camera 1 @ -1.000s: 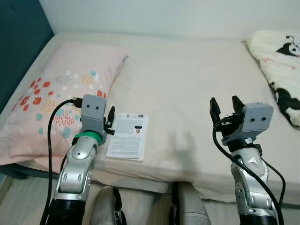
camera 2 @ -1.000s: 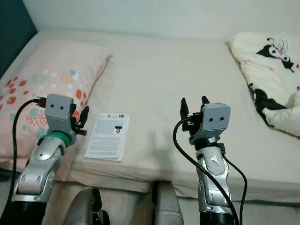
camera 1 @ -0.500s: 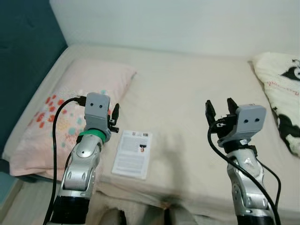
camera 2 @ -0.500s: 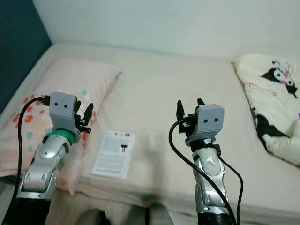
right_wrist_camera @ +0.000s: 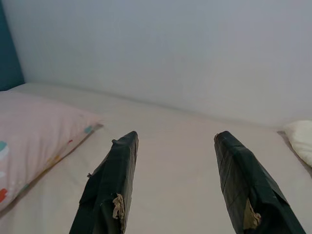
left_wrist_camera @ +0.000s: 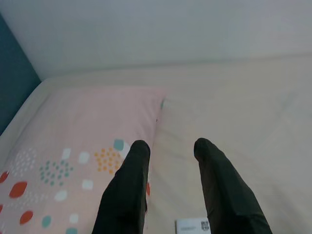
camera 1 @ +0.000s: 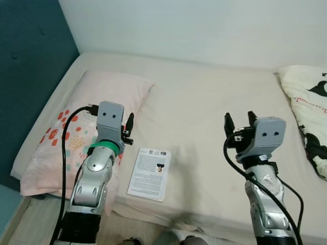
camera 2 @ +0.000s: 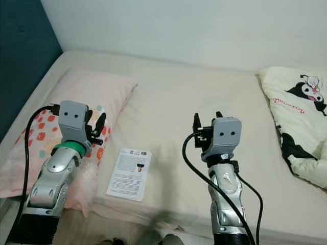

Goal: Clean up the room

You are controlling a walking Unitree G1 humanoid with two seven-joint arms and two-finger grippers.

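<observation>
Bed (camera 1: 214, 117) ahead of me, covered in a plain beige sheet, running from the teal headboard wall (camera 1: 25, 61) on my left to the white wall (camera 1: 204, 25) at the far side.

Pink pillow (camera 1: 76, 127) with red, teal and orange spots lies on the bed's left side, against the teal wall.

Cream blanket (camera 2: 301, 122) printed with a black-and-white cartoon character sits bunched at the bed's right edge.

White leaflet (camera 1: 149, 172) lies flat on the sheet near the bed's front edge, just beside the pillow's right corner. Printed text, a small picture and a code mark are visible on it; I cannot read the wording. In the left wrist view one corner of it shows (left_wrist_camera: 192, 226) between my fingers.

My left tool (camera 1: 125, 131) is raised above the pillow's right edge, close to the leaflet but not touching it. Fingers (left_wrist_camera: 127, 190) stand apart with a moderate gap, holding nothing.

My right tool (camera 1: 238, 124) is raised over bare sheet at mid-bed, well apart from leaflet and blanket. Fingers (right_wrist_camera: 109, 190) are spread wide, holding nothing; worn tape shows on the pads.
</observation>
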